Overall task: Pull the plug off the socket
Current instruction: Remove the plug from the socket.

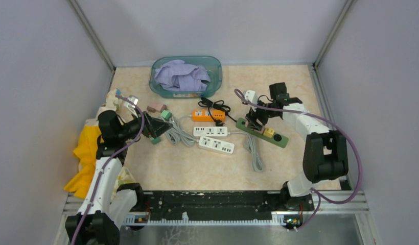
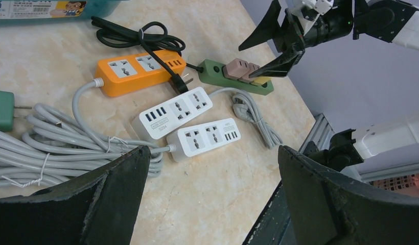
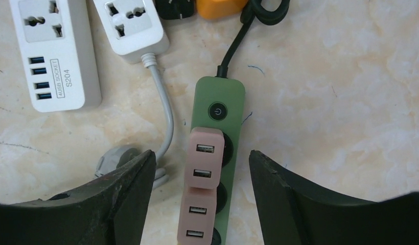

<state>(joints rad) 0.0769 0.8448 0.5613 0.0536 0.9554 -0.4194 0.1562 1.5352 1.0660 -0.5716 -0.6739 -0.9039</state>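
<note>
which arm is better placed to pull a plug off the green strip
Right: the right gripper hangs open straight over the pink plugs on the green strip. The left gripper is away by the grey cables.

Grey walls — beige marbled table.

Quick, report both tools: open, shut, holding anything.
Left tool: open wide, holding nothing.
Right tool: open, fingers either side of a pink plug on the green power strip, not gripping it yet.
</note>
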